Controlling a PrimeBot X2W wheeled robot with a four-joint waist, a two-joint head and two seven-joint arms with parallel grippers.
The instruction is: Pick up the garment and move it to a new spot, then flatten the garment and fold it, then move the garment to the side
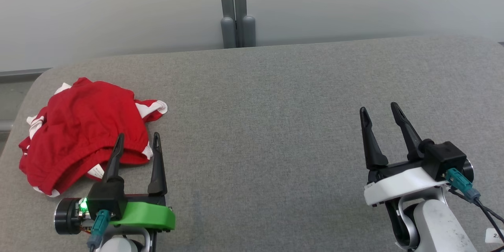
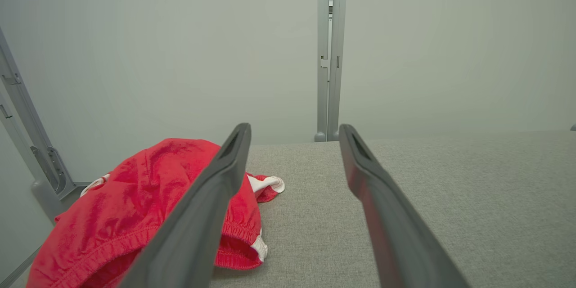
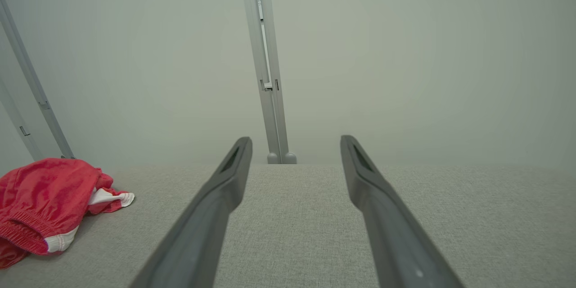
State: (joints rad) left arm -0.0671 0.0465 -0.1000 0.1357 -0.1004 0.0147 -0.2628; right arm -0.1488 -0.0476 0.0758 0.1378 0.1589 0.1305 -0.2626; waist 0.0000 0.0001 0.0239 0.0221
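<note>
Red garment [image 1: 78, 126] with white trim, crumpled in a heap at the left end of the grey table [image 1: 256, 126], close to its rounded far corner.

Left gripper [image 1: 138, 135] low at the near left, wrist level, fingers pointing away toward the wall [image 1: 118, 8]. Jaws spread wide, nothing between them. In the head view, one finger across the heap's near edge, the other just beside the hem over bare table (touching or hovering: cannot tell). From the left wrist, the same gripper [image 2: 293, 127] with the garment [image 2: 135, 198] behind its left finger and open table behind the right.

Right gripper [image 1: 378, 108] well apart from the heap, at the near right, on a pale forearm rising from the bottom edge; fingers tilted slightly leftward, likewise wide apart and empty. From the right wrist, its fingers [image 3: 225, 189] framing a grey post [image 3: 270, 99] at the table's far edge, with the garment [image 3: 40, 193] far off to the left.
</note>
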